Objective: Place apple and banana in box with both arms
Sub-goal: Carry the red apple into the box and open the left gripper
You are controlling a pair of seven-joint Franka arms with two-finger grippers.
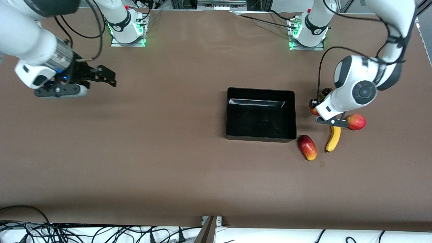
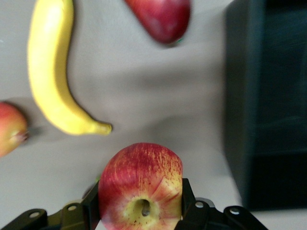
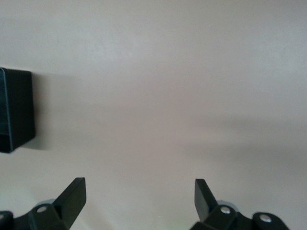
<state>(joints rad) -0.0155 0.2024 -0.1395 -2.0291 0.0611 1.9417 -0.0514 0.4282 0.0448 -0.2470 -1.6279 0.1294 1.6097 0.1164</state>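
Observation:
The apple (image 2: 141, 187), red with pale yellow blotches and a stem dimple, sits between my left gripper's (image 2: 141, 203) fingers, which press on both its sides. In the front view the apple (image 1: 314, 110) peeks out under the left wrist, beside the box's end toward the left arm. The yellow banana (image 1: 333, 139) lies on the table nearer the front camera than the apple and also shows in the left wrist view (image 2: 48, 72). The black box (image 1: 260, 114) is open and empty. My right gripper (image 1: 111, 78) is open and empty over the table at the right arm's end.
An oblong red-and-yellow fruit (image 1: 307, 147) lies by the box's near corner, beside the banana. A round red-orange fruit (image 1: 356, 121) sits next to the banana's farther tip. A small dark object (image 1: 326, 91) lies farther from the front camera than the apple. The box's corner shows in the right wrist view (image 3: 14, 110).

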